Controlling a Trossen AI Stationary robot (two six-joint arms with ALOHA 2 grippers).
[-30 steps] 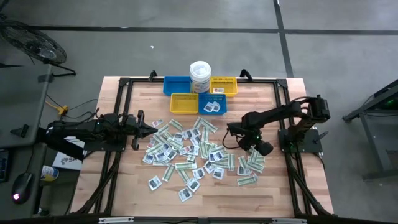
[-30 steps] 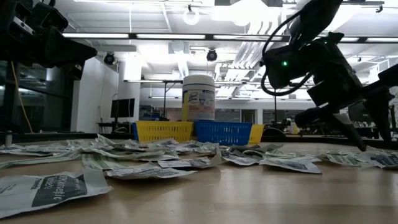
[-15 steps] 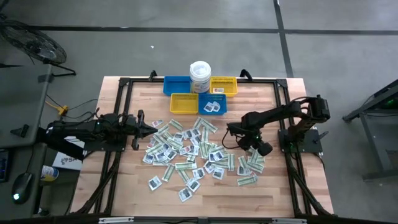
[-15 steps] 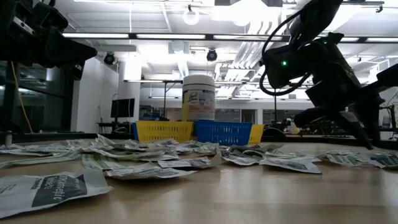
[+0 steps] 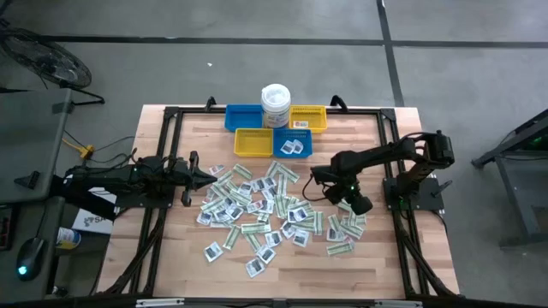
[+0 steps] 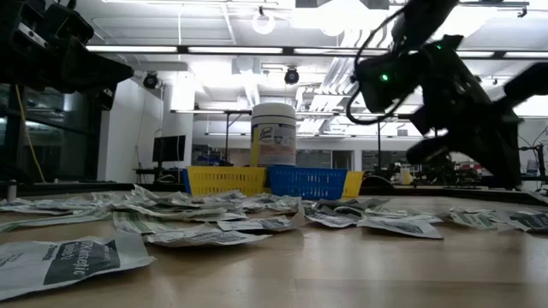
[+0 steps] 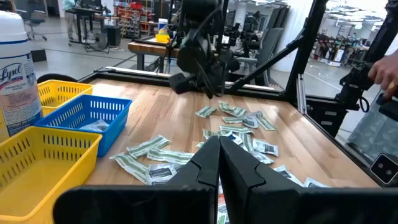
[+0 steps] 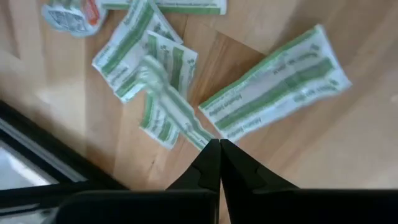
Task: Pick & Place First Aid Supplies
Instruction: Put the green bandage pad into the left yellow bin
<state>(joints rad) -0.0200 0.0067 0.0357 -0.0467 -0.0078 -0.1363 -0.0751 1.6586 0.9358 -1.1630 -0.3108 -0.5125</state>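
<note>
- We saw the first aid supplies scattered in a loose heap across the middle of the wooden table, white square packets with dark print mixed with longer green-and-white strips.
- A few packets already lay in the blue bin at the far side.
- At the heap's right edge, a green-and-white strip hung from the tips of the right gripper, its other end blurred above the strips lying on the wood.
- We found the right gripper's fingers pressed together on that strip's end, above the right-hand cluster of strips.
- In the high view the right gripper sat over the right side of the heap, its arm reaching in from the table's right edge.
- The left gripper hovered at the heap's left edge with its fingers closed and nothing between them.
- Beyond the heap stood the bins in a cluster: a yellow bin beside the blue bin, with another blue bin and another yellow bin behind.
- The white lidded tub stood between the two rear bins.
</note>
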